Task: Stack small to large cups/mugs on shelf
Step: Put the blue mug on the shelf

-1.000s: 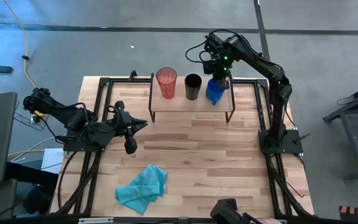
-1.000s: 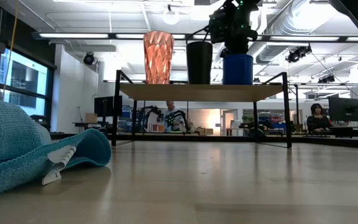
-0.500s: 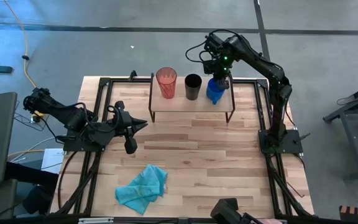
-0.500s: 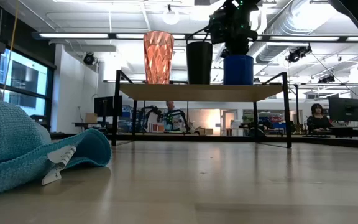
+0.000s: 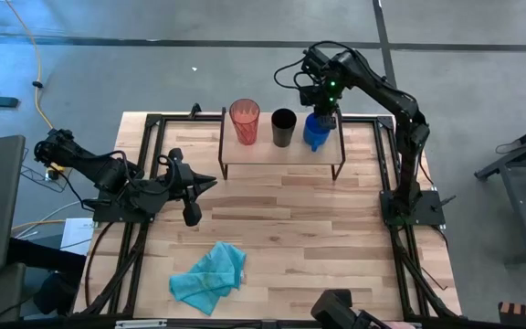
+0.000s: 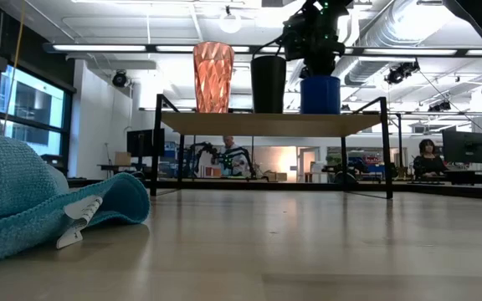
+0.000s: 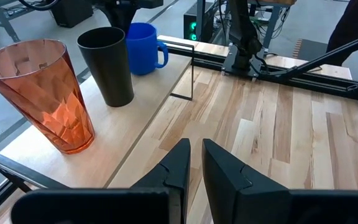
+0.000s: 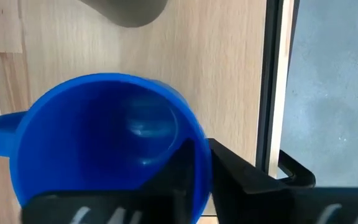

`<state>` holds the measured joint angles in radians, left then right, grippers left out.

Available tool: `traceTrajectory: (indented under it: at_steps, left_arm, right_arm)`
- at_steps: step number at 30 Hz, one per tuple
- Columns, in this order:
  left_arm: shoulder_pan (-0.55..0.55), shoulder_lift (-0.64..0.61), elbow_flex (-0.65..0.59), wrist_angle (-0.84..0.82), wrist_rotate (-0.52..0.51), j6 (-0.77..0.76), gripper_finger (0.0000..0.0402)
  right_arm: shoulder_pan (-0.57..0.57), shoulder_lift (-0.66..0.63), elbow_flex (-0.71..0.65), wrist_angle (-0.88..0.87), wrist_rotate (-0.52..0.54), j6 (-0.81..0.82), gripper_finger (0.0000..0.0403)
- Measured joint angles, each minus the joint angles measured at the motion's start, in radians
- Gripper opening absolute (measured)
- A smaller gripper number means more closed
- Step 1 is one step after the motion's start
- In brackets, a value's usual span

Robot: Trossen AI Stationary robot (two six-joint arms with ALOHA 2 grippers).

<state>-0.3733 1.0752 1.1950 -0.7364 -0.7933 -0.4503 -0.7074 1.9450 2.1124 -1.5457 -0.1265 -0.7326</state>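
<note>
— While the rest of the row sits as it did, what has changed at the shelf (image 5: 281, 157)?

— Very little. Over the last second the blue mug (image 6: 320, 94) has crept a hair away from the black cup (image 5: 283, 126), towards the shelf's end. Its base now looks flat on the board. The right gripper (image 8: 202, 149) is still on it from above: one finger inside the rim, one outside, drawn close on the wall.

— So what does that mean for the task?

— I judge the placing all but done. The red-orange tumbler (image 5: 244, 121), black cup and mug stand in one line on the shelf, tallest to shortest; letting go is what remains.

— And the other arm?

— The left gripper (image 5: 204, 183) waits off the shelf's tumbler end, over the surface, fingers nearly together and empty. A teal cloth (image 5: 210, 277) lies well apart from the shelf.

— Anything unclear?

— From above, the right gripper covers much of the mug. At table height, its top is cut off. How hard the fingers press I cannot tell.
</note>
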Motion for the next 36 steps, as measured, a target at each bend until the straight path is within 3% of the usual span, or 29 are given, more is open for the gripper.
traceTrajectory:
  at_steps: [8,36]
  left_arm:
    - [0.000,0.000,0.000,-0.006,0.000,0.000,0.0033]
    - [0.000,0.000,0.000,-0.032,0.000,-0.022,0.0033]
  right_arm:
    - [0.000,0.000,0.000,0.002,-0.005,-0.006,0.0062]
    - [0.004,0.000,0.000,-0.010,-0.041,-0.030,0.0050]
